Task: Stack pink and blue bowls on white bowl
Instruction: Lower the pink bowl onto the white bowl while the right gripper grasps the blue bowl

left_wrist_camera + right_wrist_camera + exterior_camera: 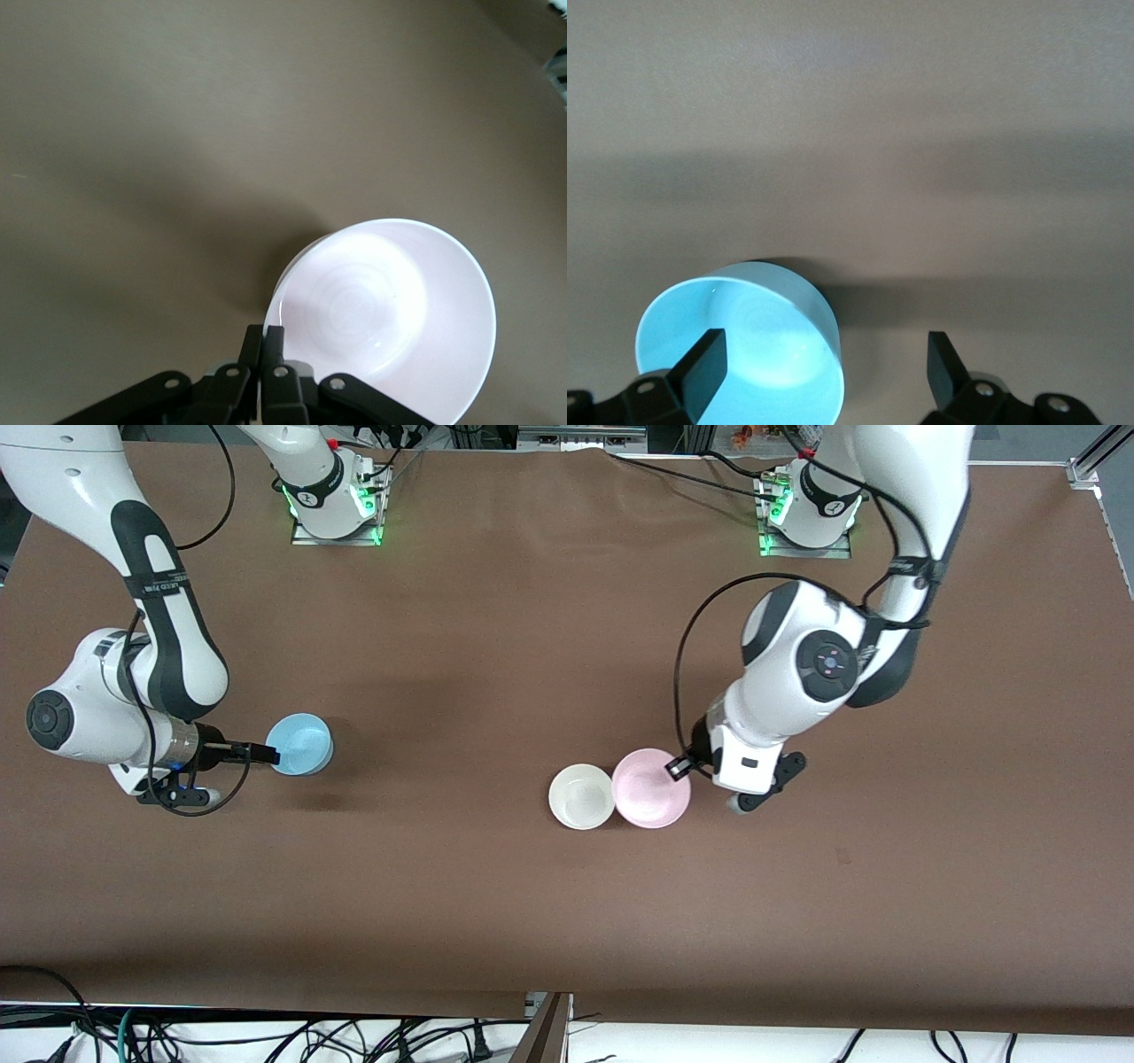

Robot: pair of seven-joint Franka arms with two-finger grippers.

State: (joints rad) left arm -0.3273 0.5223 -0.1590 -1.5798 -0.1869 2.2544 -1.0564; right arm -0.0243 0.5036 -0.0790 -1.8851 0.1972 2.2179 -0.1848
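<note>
The pale pink, shallow round bowl (651,788) is pinched at its rim by the left pincer (680,767), whose fingers are pressed together on the edge toward the left arm's end of the table, and it is seen just beside the plain white round bowl (581,796), but held up in the air, not touching it. The stacking move is therefore judged to turn on a short carry toward the right arm's end. The light blue, deeper round bowl (300,744) is reached by the spread right pincer (264,755), with 1 finger (702,368) over its rim, well apart from the other 2 bowls.
</note>
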